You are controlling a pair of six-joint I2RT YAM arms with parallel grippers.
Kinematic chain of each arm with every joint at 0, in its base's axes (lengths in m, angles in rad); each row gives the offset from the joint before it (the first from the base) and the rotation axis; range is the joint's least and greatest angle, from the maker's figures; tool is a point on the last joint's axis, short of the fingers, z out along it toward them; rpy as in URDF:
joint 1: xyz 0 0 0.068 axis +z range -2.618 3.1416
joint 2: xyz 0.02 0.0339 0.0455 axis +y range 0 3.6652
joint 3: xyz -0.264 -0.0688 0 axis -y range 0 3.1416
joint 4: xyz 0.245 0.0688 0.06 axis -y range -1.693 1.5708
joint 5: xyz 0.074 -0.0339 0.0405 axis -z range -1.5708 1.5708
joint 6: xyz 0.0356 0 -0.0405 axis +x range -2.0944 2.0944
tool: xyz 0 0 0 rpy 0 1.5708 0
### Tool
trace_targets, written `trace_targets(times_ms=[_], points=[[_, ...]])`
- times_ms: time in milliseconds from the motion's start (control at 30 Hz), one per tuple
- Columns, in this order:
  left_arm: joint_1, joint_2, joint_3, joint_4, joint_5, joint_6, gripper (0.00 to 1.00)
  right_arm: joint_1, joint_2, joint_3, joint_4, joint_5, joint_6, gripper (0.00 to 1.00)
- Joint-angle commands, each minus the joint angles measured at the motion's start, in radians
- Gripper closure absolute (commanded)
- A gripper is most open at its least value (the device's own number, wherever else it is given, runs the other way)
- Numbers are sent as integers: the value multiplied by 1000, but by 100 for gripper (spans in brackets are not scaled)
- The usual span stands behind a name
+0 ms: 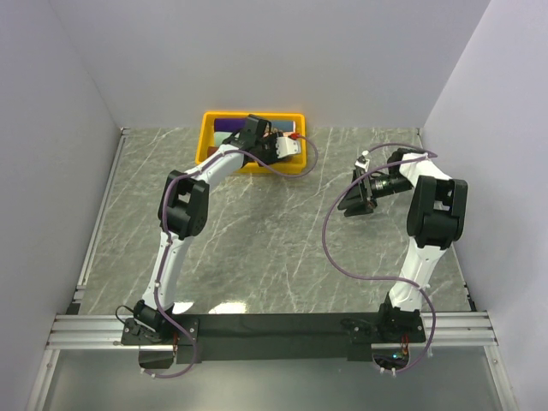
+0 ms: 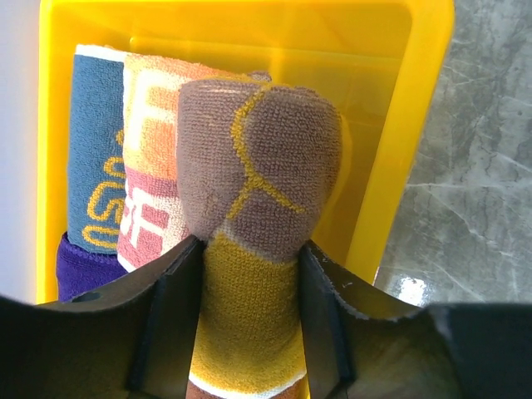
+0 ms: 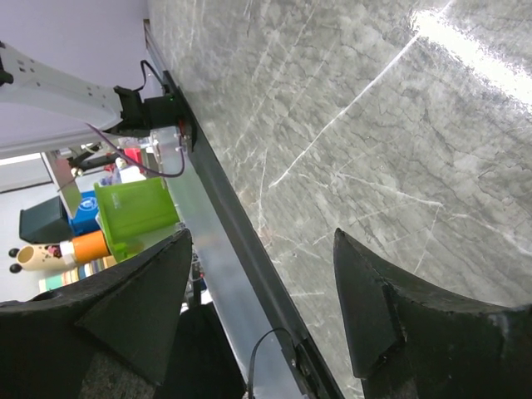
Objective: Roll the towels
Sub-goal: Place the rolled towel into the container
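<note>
Yellow tray (image 1: 205, 141) at far edge of marble table (image 1: 282, 248)

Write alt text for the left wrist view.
A rolled brown towel with yellow lines sits between the fingers of the left gripper, over a yellow tray. Beside it in the tray are a pink striped towel, a blue towel and a purple towel; grey stone table shows at right.

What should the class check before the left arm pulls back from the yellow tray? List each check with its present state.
1. Brown towel rolled: ok.
2. Brown towel inside yellow tray: ok.
3. Left gripper clear of it: not ok, the fingers flank it closely.
4. Left grip released: cannot tell.
5. Right gripper open, empty: ok.
6. Blue towel and striped towel rolled beside it: ok.
</note>
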Motion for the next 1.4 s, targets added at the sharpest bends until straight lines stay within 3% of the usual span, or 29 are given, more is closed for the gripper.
trace_targets(times_ms=[0,200,467,767,900,967,1000,1200,1300,1367], points=[[-8,-29,18,-71,51,-2,49,-7,7,26,-17,-34,-22,24],[-8,-35,5,-60,47,-4,45,-7,9,29,-20,-37,-24,23],[-8,-63,-35,-34,48,-8,31,-7,17,22,-25,-52,-38,19],[-8,-132,8,-58,45,-43,28,-7,23,43,-29,-58,-49,17],[0,-219,27,-103,36,-111,28,-7,-11,74,-11,-26,-15,17],[8,-268,-25,-104,37,-138,6,-6,-28,86,7,8,-1,16],[12,-320,-47,-111,42,-164,0,-7,-35,94,9,18,5,16],[69,-520,-264,-101,-22,-316,1,-9,-66,197,-81,95,-42,13],[112,-598,-364,-91,-100,-465,1,-10,-144,160,-27,158,11,13],[144,-614,-352,-199,-84,-537,1,-10,-198,122,59,250,54,13]])
